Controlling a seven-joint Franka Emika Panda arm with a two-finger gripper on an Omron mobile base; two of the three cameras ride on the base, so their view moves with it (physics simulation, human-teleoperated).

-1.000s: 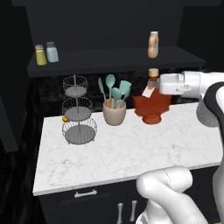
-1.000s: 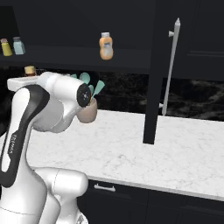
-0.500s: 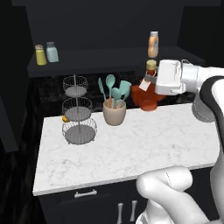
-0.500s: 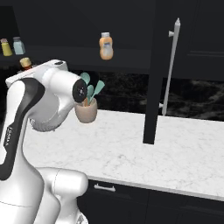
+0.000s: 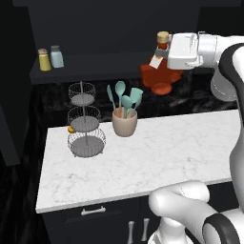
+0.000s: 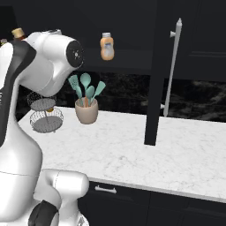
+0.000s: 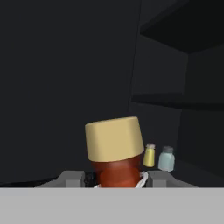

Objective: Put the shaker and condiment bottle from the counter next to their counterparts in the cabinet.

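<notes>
Currently catalogued, one item in hand, the rest at rest.

Pincer (image 5: 164, 56): clenched on the neck of the red bottle (image 5: 159, 76), which hangs clear of the tabletop (image 5: 143, 162), up at shelf (image 5: 95, 64) height and tilted slightly. Yellowish cap (image 5: 163, 37) uppermost; small white label at the neck. From the hand camera the red neck sits between the two grey pads, cap above them.

Teal shaker (image 5: 56, 56): upright on the shelf, far left, just beside the yellow shaker (image 5: 44, 60). Both also show past the cap from the hand camera, yellow shaker (image 7: 149, 155) and teal shaker (image 7: 166, 158) side by side.

Orange bottle (image 6: 106, 47): upright on the shelf, seen from the right base camera, well apart from the shakers.

Utensil cup (image 5: 125, 123): beige, on the tabletop near the back, holding several teal utensils (image 5: 125, 97).

Wire stand (image 5: 85, 121): three tiers, at the tabletop's left rear, left of the cup. A small orange thing (image 5: 71, 128) shows at its left side; what it is cannot be told.

Tabletop: white marble look, grey veining, over dark drawer fronts with silver handles (image 5: 93, 210).

Cabinet door (image 6: 165, 66): dark, with a long silver handle (image 6: 173, 66), standing right of the orange bottle.
</notes>
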